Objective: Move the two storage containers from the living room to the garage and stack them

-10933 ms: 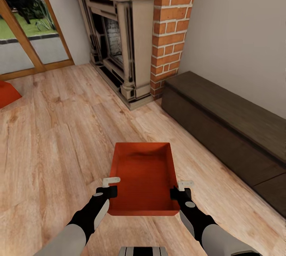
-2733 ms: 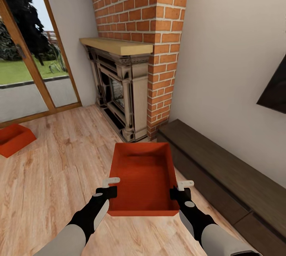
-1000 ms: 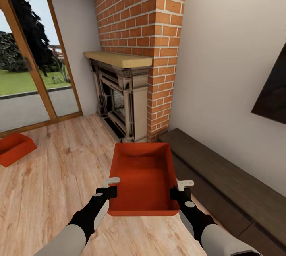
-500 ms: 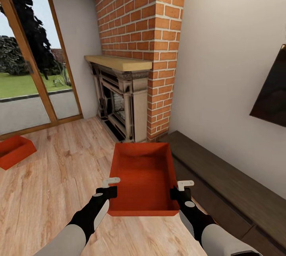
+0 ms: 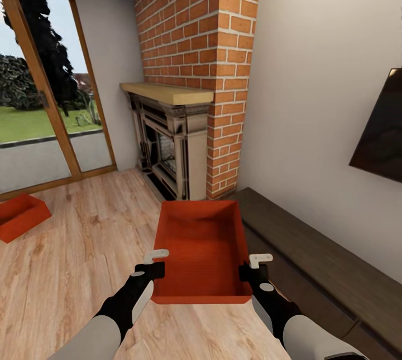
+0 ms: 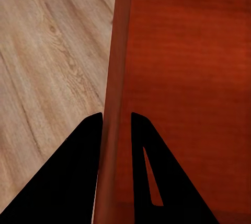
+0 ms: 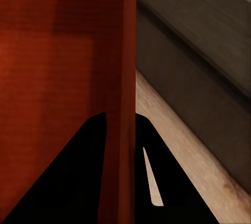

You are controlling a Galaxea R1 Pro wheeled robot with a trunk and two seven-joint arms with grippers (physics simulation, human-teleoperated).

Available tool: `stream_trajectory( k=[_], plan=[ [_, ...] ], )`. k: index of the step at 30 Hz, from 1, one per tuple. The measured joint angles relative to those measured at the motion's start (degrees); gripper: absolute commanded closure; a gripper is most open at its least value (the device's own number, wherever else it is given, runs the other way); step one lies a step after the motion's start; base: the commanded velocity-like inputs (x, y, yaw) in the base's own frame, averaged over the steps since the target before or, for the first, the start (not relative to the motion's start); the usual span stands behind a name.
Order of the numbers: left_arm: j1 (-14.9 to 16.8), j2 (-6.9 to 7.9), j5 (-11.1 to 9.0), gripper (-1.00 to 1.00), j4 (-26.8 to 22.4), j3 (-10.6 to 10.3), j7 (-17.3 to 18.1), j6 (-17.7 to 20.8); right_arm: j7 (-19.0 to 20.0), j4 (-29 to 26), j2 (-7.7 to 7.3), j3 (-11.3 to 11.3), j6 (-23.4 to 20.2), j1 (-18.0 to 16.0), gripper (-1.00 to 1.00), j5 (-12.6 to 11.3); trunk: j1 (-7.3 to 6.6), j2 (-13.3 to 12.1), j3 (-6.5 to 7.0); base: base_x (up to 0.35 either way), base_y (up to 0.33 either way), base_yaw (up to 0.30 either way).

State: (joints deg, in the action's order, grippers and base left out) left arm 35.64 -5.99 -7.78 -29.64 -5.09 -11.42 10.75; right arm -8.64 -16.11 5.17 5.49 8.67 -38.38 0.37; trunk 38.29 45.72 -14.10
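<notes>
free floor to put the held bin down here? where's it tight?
Bare wood floor between the second container by the glass door and the held container. Tight on the right: dark bench along the wall.

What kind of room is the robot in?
Most likely a living room: there's a brick fireplace with a wooden mantel, a light wood-plank floor, and a big glass door looking out on a garden.

I hold one orange-red storage container (image 5: pixel 202 251) between my left gripper (image 5: pixel 157 263) and right gripper (image 5: pixel 250 266), jaws on its side walls. The second container (image 5: pixel 20 216) sits on the wood-plank floor (image 5: pixel 84 248) near the glass door (image 5: pixel 44 119), well apart from the brick fireplace (image 5: pixel 184 125).
</notes>
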Motion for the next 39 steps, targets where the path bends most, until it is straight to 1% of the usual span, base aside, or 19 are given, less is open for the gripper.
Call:
stream_trajectory(
  k=[39],
  plan=[
    [-0.01, -0.02, -0.04, 1.00, 0.05, 0.02, 0.00, -0.02, 0.11, 0.01, -0.05, 0.01, -0.03, 0.00, 1.00, -0.03, 0.00, -0.01, 3.46, 0.000, 0.000, 0.000]
  ],
)
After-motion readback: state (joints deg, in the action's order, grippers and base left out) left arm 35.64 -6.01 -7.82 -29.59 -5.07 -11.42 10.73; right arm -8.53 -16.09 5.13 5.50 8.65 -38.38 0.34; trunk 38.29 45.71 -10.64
